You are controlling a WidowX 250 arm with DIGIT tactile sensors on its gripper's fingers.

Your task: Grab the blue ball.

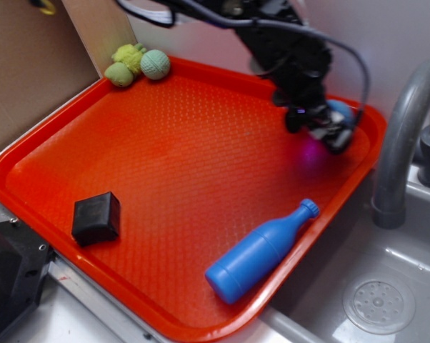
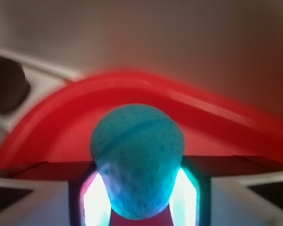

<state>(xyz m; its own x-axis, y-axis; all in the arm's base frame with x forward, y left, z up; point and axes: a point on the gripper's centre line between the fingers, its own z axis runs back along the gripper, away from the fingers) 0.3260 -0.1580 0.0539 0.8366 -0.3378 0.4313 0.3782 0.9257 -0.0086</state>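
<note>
One blue ball (image 1: 341, 111) sits at about two o'clock on the red tray (image 1: 201, 143), close to the tray's far right corner and mostly hidden behind the black arm (image 1: 293, 50) in the exterior view. The claw (image 1: 328, 128) is down at that corner with the ball between its fingers; the wrist view shows the ball (image 2: 137, 160) filling the gap between two glowing fingertips (image 2: 95, 200), pressed against both, so the claw is clamped on it. Whether the ball rests on the tray or is raised off it cannot be told from either view. A purple glow shows on the tray surface just beneath the claw. Beyond the ball in the wrist view curves the tray's red rim (image 2: 132, 84). At five o'clock on the tray lies a blue plastic bottle (image 1: 261, 251) on its side, its cap pointing toward the right rim. At eight o'clock sits a black block (image 1: 96, 218). At eleven o'clock, in the far left corner, a pale teal textured ball (image 1: 156, 64) touches a yellow-green soft toy (image 1: 126, 63). Right of the tray are a grey faucet pipe (image 1: 401, 143) and a sink (image 1: 379, 304) with its round drain.
</note>
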